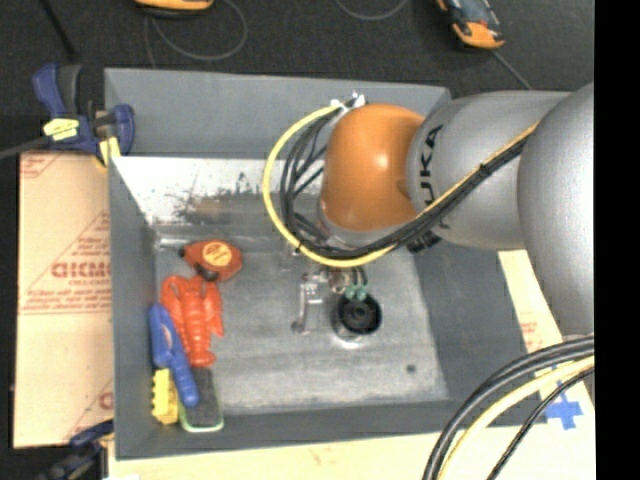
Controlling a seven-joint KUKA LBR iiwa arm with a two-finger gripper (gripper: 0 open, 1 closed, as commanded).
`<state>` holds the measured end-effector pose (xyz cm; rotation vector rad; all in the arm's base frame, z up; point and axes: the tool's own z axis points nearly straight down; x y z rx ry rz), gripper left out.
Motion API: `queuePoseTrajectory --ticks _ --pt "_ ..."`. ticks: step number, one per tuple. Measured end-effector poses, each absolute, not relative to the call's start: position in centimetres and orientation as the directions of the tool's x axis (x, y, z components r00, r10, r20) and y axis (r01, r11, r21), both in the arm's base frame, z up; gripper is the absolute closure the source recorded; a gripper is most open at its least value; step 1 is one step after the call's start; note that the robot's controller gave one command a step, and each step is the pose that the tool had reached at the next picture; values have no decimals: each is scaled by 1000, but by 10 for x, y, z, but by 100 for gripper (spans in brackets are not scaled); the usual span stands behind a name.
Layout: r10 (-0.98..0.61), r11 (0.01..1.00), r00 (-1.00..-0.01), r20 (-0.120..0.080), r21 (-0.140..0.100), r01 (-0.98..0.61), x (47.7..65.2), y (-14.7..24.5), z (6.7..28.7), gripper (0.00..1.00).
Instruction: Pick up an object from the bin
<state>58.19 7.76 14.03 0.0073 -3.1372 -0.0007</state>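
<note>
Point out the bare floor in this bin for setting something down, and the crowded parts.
Bare bin floor runs between the orange lobster toy and the gripper, and on across below the black round thing. The left side is crowded: orange disc, lobster, blue-and-yellow brush.

We see the tool [318, 306] low over the middle of the bin [400, 368], a black round thing [356, 315] just beside it (the orange lobster toy [196, 318] and orange tape measure [216, 258] sit well left).
</note>
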Motion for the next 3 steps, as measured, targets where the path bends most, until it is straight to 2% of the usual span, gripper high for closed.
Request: queuePoseTrajectory --ticks 1,2,3 --pt "-3 1000 -1000 -3 1 -3 583 77 145 0" --pt "-5 1000 -1000 -2 0 -5 552 38 152 0" --pt "-3 1000 -1000 -3 -2 -3 560 26 138 0"
